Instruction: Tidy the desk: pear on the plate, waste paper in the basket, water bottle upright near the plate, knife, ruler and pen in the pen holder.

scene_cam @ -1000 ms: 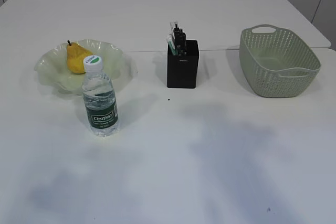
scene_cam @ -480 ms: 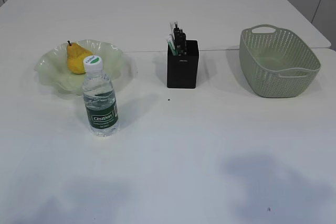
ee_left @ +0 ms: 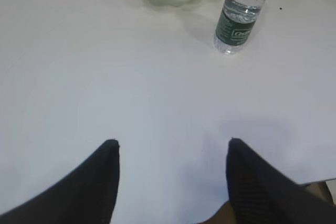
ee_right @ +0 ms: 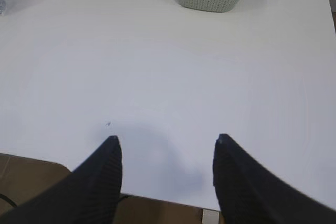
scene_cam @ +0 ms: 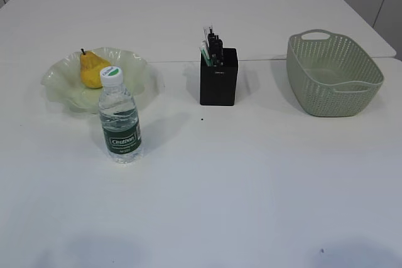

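1. The pear [scene_cam: 93, 70] sits on the pale green ruffled plate [scene_cam: 59, 80] at the far left of the white desk [scene_cam: 251, 174]. In the left wrist view only a yellow sliver of it shows, cut by the top edge.
2. The water bottle [scene_cam: 119, 119] stands upright just in front of the plate, white cap on, and covers part of the plate's near rim. In the left wrist view its cap runs out of frame.
3. The black pen holder [scene_cam: 218, 77] stands mid-desk between plate and basket, with several thin items poking out of its top. A mint-green one and some dark and clear ones show, but knife, ruler and pen cannot be told apart at this size.
4. The sage-green basket [scene_cam: 333, 73] is at the far right. In the exterior view its floor looks bare; the right wrist view shows something white with a touch of yellow inside, cut off by the top edge and too blurred to name.
5. The left gripper [ee_left: 170, 142] hangs over bare desk near the front edge, jaws spread wide, nothing between them.
6. The right gripper [ee_right: 165, 140] likewise stands wide apart and empty above the desk's near edge.
7. Neither arm appears in the exterior view.
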